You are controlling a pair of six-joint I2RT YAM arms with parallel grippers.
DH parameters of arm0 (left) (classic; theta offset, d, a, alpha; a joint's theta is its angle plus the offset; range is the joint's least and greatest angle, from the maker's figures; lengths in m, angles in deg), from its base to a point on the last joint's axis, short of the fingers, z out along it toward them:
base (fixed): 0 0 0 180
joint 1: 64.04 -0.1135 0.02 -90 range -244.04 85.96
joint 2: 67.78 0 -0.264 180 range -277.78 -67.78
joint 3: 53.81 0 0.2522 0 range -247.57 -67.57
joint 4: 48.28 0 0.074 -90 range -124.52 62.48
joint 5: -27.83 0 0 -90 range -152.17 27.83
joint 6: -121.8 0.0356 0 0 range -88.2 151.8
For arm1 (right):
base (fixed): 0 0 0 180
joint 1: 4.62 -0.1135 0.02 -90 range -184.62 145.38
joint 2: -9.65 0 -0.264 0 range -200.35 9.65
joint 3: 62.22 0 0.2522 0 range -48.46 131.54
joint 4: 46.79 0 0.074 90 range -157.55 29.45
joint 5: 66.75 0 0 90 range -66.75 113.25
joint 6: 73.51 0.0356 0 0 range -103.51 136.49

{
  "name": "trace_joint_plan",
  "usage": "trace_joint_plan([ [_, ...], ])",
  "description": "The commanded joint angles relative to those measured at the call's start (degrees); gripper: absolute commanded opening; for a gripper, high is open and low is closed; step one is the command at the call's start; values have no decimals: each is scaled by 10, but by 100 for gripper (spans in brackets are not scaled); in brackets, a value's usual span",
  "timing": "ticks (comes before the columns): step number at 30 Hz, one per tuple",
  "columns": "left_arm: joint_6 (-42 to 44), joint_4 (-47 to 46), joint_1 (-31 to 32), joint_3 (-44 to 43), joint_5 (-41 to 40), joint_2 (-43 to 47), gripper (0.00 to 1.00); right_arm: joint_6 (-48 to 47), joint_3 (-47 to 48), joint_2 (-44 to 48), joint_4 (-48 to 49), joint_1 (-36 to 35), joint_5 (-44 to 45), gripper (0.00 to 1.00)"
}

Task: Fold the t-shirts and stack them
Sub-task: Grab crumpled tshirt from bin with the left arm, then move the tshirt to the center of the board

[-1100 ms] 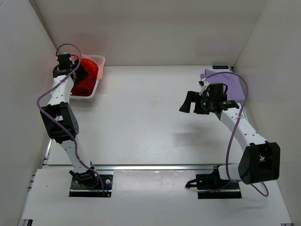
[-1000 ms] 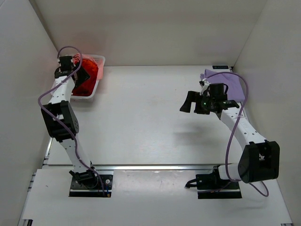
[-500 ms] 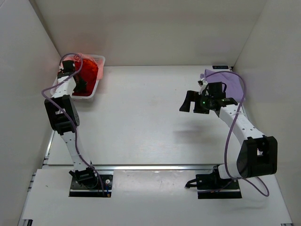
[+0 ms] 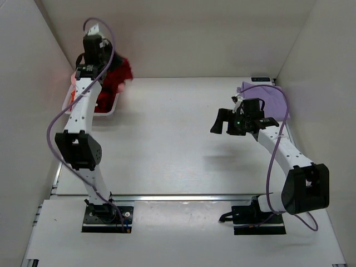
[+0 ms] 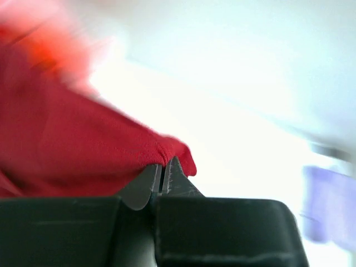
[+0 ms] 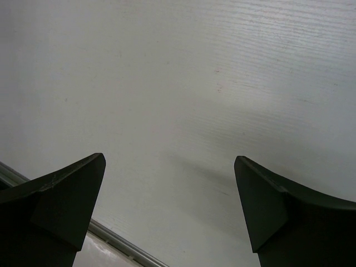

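Observation:
My left gripper (image 4: pixel 108 62) is raised above the back-left corner and shut on a fold of a dark red t-shirt (image 4: pixel 120 71), which hangs from it over the white basket (image 4: pixel 109 107). In the left wrist view the closed fingertips (image 5: pixel 163 167) pinch the red cloth (image 5: pixel 67 144); the picture is blurred. More red cloth (image 4: pixel 102 102) lies in the basket. A pale lavender t-shirt (image 4: pixel 271 98) lies at the back right, and shows as a blur (image 5: pixel 328 206) in the left wrist view. My right gripper (image 4: pixel 222 122) hovers open in front of it, with only bare table between its fingers (image 6: pixel 169 167).
White walls close in the table on the left, back and right. A metal rail (image 4: pixel 183 197) runs along the near table edge, also seen as a rail (image 6: pixel 111 236) in the right wrist view. Purple cables loop off both arms.
My left gripper closed on the dark red t-shirt down in the basket and swung up and toward the back wall, lifting the cloth. The right arm barely moved.

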Motion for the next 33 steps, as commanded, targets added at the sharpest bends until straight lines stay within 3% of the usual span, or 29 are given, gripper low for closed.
trace_joint_plan([
  [1,-48,-64,59,-74,122,145,0,1,-8,30,33,-16,34,99],
  [6,-136,-177,53,100,214,268,0,-3,-8,49,37,-9,44,99],
  [10,-123,-176,80,208,246,311,0,-3,-4,74,39,-7,58,99],
  [15,-95,-146,90,439,297,342,0,-7,-22,99,34,-6,62,100],
  [16,-85,-141,84,465,301,348,7,-11,-33,103,34,-6,55,99],
  [17,-78,-137,69,517,307,348,32,-13,-38,106,35,-4,50,99],
  [18,-77,-140,53,568,307,351,49,-14,-55,111,42,0,41,99],
  [21,-73,-165,30,665,297,370,68,-23,-79,114,60,-14,32,99],
  [24,-47,-140,46,690,253,395,72,-29,-95,99,66,-50,67,99],
  [30,-4,-115,73,738,177,416,70,-24,-92,41,60,-87,134,99],
  [32,-11,-137,74,751,159,421,70,-32,-74,9,60,-91,163,96],
  [33,-13,-150,83,751,153,419,70,-36,-67,-1,60,-87,162,86],
])
